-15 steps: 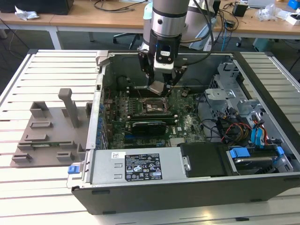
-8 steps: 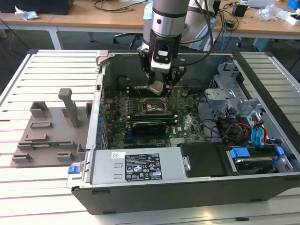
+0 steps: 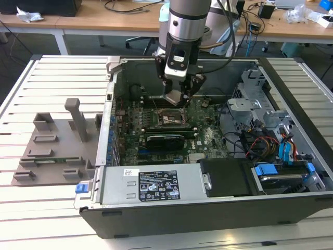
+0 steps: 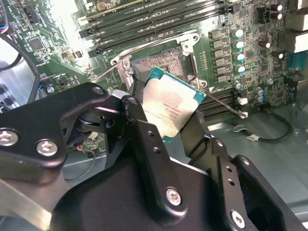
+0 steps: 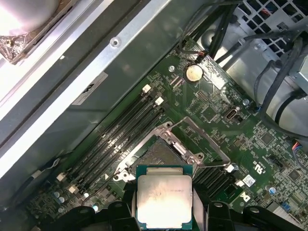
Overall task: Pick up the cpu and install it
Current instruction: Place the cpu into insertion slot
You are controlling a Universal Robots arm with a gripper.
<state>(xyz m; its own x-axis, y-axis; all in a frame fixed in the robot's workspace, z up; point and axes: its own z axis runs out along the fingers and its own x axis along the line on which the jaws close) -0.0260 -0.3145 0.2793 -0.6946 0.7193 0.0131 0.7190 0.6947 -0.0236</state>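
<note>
Second wrist view shows my gripper (image 4: 167,120) clamped on the cpu (image 4: 171,103) by its edges, held over the open socket (image 4: 161,63). Light and stiff but fragile I reckon, so edges only.

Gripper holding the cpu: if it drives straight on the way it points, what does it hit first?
Likely the open cpu socket on the motherboard: in the first wrist view it lies just ahead of the cpu the gripper holds. Nothing shows between them; exact alignment is unclear.
</note>
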